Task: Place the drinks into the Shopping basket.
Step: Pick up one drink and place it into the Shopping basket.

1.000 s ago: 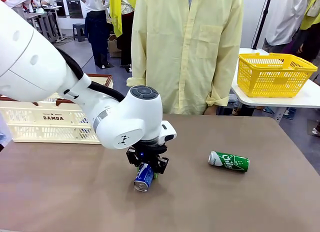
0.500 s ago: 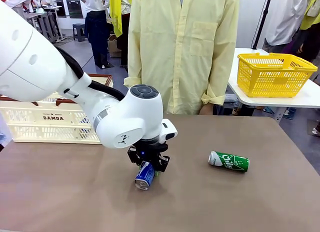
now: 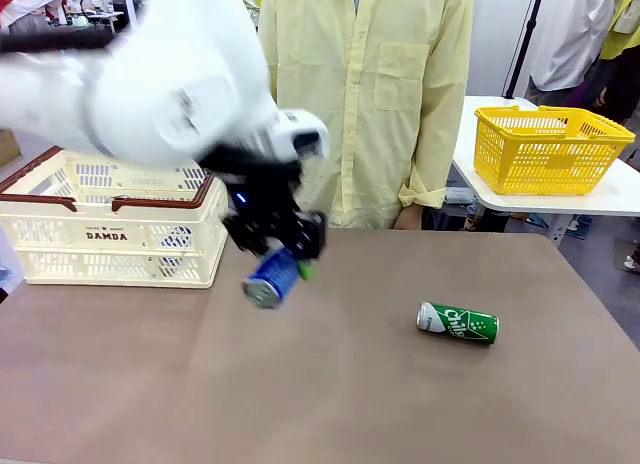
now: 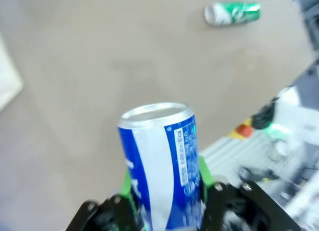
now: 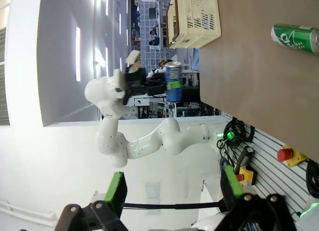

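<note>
Left gripper (image 3: 278,252) grasping blue can (image 3: 270,278), held in the air above the table (image 3: 350,414).
Jaws are clamped on the can body. The can is tilted, one end toward the front camera, and appears just right of the basket (image 3: 110,246), not yet inside it. A green can (image 3: 457,323) lies on its side on the table, well apart to the right. The right gripper (image 5: 173,188) is released, jaws spread.
</note>
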